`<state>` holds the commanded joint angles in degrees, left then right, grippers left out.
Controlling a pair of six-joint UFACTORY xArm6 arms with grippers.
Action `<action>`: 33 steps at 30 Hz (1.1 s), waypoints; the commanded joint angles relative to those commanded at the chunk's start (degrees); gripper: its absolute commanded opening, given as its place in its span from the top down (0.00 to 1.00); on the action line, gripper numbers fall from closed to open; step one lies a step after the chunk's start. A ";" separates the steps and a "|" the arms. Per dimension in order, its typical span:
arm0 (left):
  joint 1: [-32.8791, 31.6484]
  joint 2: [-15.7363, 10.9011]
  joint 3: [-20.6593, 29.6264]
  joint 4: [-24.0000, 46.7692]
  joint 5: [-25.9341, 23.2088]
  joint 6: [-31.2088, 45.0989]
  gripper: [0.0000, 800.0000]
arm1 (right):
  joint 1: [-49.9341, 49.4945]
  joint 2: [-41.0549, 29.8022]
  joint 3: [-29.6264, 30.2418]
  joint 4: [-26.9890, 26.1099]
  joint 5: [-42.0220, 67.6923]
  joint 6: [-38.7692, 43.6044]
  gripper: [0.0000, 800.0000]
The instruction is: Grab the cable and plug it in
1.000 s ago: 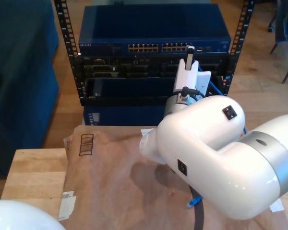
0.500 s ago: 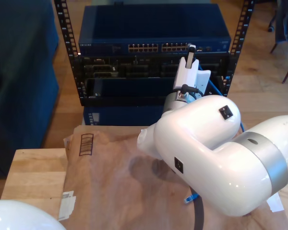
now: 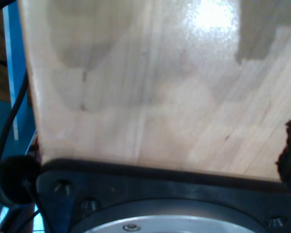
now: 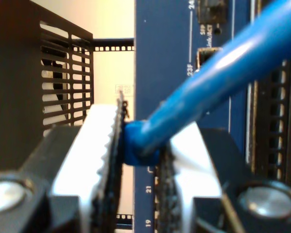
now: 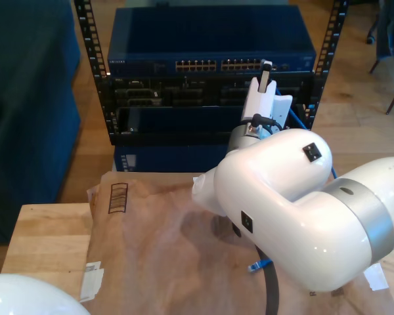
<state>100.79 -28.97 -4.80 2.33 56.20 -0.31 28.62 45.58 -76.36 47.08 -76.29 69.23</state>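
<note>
Lying nearest in the exterior view, the worktop carries crumpled brown paper, and the free plug end of the cable rests on that paper toward the worktop's near edge, beneath the big white arm. The first gripper's jaws are open; its wrist view gives a close stretch of pale wood and a black mounting flange. Farther out, the second gripper has its jaws closed on the cable's other end, the blue boot pinched between the toothed pads. Beyond it stands the blue switch, the gripper tip close to the far-right ports of its row. The step in hand looks like insertion — next would be squaring the plug to one port and pressing straight in until it seats.
</note>
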 joint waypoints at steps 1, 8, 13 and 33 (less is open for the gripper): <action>0.00 0.09 -0.09 0.00 0.00 0.00 0.00 | 0.00 0.00 0.09 -0.09 0.00 -0.79 1.00; 0.00 0.00 0.00 0.00 0.00 0.00 0.00 | 0.00 0.00 0.09 0.00 0.00 -3.16 1.00; 0.00 0.00 0.00 0.00 0.00 0.00 0.00 | 0.18 0.00 0.09 0.00 0.09 -2.90 1.00; 0.00 0.00 0.00 0.00 0.00 0.00 0.00 | 0.53 1.67 -3.08 0.09 2.11 -2.73 1.00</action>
<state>100.79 -28.97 -4.80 2.33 56.20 -0.31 29.14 47.25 -79.44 47.16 -74.18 66.51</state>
